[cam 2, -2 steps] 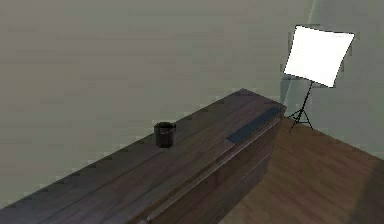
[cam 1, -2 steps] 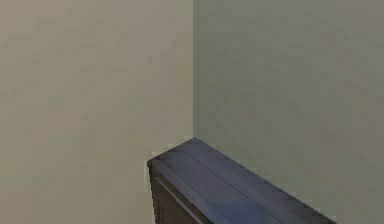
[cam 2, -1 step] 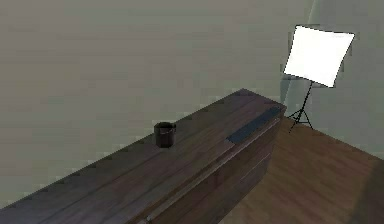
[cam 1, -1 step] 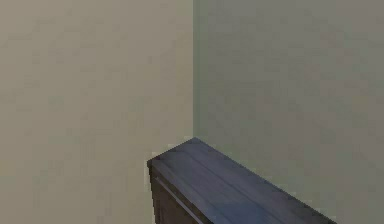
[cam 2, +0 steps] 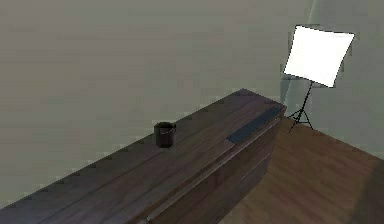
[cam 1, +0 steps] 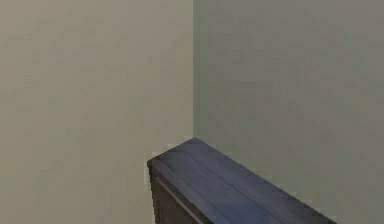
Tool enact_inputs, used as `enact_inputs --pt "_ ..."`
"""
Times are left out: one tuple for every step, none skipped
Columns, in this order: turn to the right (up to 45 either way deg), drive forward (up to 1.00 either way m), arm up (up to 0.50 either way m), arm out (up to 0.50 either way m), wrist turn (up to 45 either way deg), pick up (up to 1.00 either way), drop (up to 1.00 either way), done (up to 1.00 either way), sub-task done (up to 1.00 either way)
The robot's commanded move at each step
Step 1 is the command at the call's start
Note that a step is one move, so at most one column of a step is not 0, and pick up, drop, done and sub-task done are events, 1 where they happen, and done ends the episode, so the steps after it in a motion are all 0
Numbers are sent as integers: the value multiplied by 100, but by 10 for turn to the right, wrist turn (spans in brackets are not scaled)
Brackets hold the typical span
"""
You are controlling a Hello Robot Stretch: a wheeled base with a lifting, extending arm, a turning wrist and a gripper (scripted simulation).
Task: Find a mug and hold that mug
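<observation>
Plainly, the arm side view carries the thing the task asks for. A small dark mug (cam 2: 164, 134) stands on a long dark wooden desk (cam 2: 110, 172), a little left of the frame's middle. It sits on the desk's top nearer the back edge, close to the pale wall (cam 2: 120, 50) behind it. The mug stands upright, with its long axis vertical and its round mouth facing up. No handle can be made out on it, so I cannot tell which way it points.

The desk runs as a slanted band from the lower left of the frame to the upper right, where its end is cut square. A flat dark strip (cam 2: 250, 128) lies along its near edge, right of the mug and well apart from it. Beyond the desk's end, in the upper right corner, a bright white square lamp (cam 2: 318, 52) stands on a thin tripod (cam 2: 303, 112) over a brown wooden floor (cam 2: 325, 180).

The forward view has other things in it. Two bare walls meet in an upright corner line (cam 1: 195, 70) near the middle of the frame. Below the corner, a dark plank top (cam 1: 230, 188) slants from the lower middle towards the lower right corner. I cannot tell whether this is the same desk.

How the claw stands cannot be told from these pictures.
</observation>
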Motion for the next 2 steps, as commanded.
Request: enact_inputs --pt "0 0 0 50 0 0 0 0 0" --pt "0 0 0 0 450 0 0 0 0"
